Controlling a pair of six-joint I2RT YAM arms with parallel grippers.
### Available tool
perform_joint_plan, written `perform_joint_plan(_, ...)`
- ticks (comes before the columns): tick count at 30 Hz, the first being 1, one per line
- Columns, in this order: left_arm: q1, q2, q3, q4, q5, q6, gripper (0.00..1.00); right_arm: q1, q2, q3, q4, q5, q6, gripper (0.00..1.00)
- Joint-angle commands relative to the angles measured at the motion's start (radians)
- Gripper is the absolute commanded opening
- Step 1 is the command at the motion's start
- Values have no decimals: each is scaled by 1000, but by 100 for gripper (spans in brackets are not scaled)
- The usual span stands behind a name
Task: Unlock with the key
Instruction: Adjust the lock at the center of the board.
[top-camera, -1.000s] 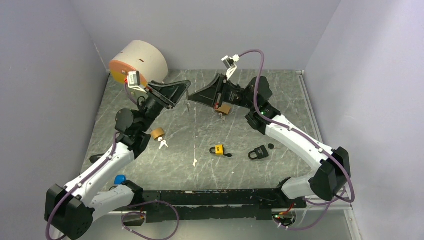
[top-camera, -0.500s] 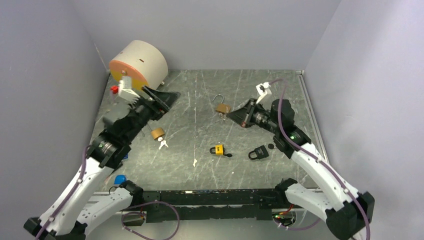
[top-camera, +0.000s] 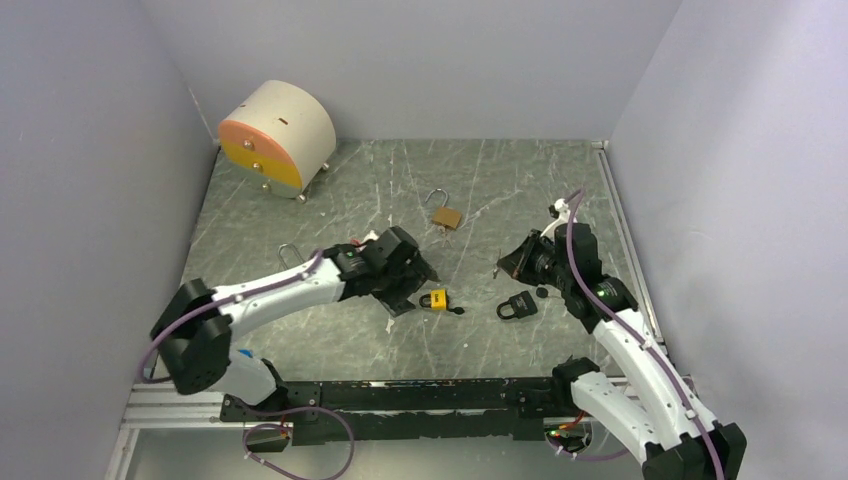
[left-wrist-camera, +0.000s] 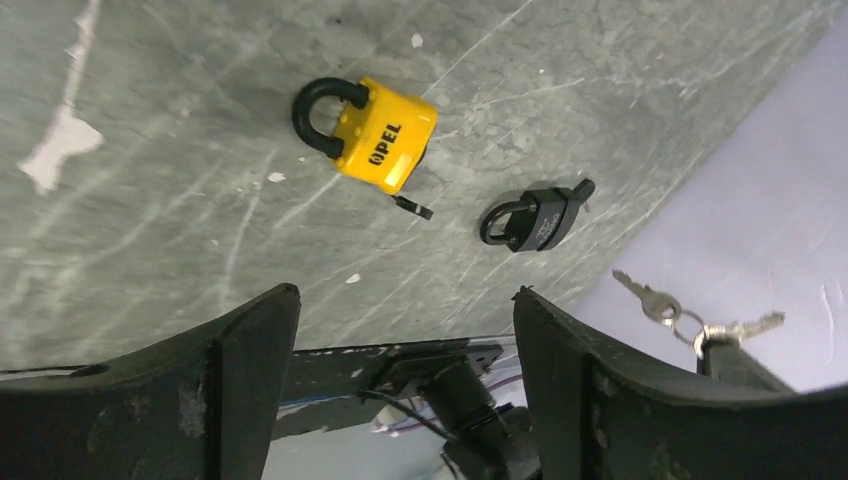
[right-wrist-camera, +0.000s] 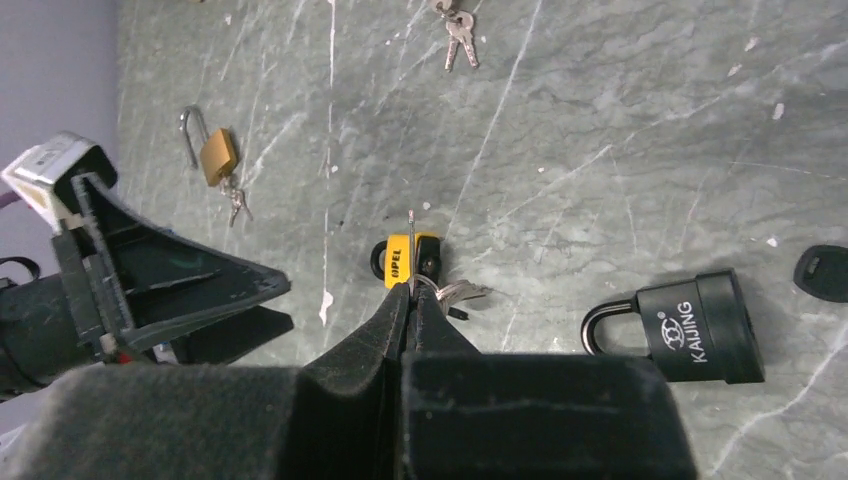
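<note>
While left jaws gape near a boxy yellow padlock, right jaws pinch metal keys.

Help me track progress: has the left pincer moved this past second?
Yes: the left pincer went from beside the round beige drawer box nearward to the small yellow padlock.

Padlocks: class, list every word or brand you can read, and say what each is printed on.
"OPEL": on the side of the yellow padlock.
"KAIJING": on the body of the black padlock.
The brass padlock shows no legible lettering.
</note>
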Motion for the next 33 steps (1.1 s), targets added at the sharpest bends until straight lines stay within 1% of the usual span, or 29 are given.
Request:
perform_joint_plan(1,-46,109,85,-50,-24,-217,83,-3,-54,0,-29,64,-40,0)
perform_joint_plan(3,-52,160,84,-27,-9,-274,84,-5,-72,-1,-46,66,-50,0)
perform_joint_plan(7,-65,245,98,-37,-7,-399,88,-6,-112,-8,-80,55,-74,0)
perform_joint_plan(10,-67,298,99,9,-16,-456,88,-5,-145,-12,-96,61,-93,0)
perform_joint_plan(13,-66,354,132,-6,-22,-511,89,-5,-166,-17,-107,67,-107,0)
perform_joint_plan(17,-66,409,186,-54,-32,-540,90,-6,-163,-16,-104,80,-127,0)
perform_joint_plan(21,-66,441,232,-91,-76,-540,91,-7,-157,-12,-109,90,-141,0)
perform_joint_plan(24,-61,479,286,-169,-87,-540,90,-8,-164,-20,-114,101,-144,0)
perform_joint_plan(27,-48,514,355,-278,-74,-521,85,-7,-168,-24,-116,115,-145,0)
perform_joint_plan(29,-44,550,421,-375,-71,-489,79,-7,-171,-27,-117,123,-149,0)
perform_joint_plan(30,-43,576,467,-436,-69,-461,76,-7,-173,-29,-116,125,-148,0)
perform_joint_plan(32,-41,642,578,-570,-80,-392,68,-8,-178,-31,-116,128,-150,0)
perform_joint_plan(33,-41,677,630,-627,-86,-359,66,-8,-180,-31,-117,131,-151,0)
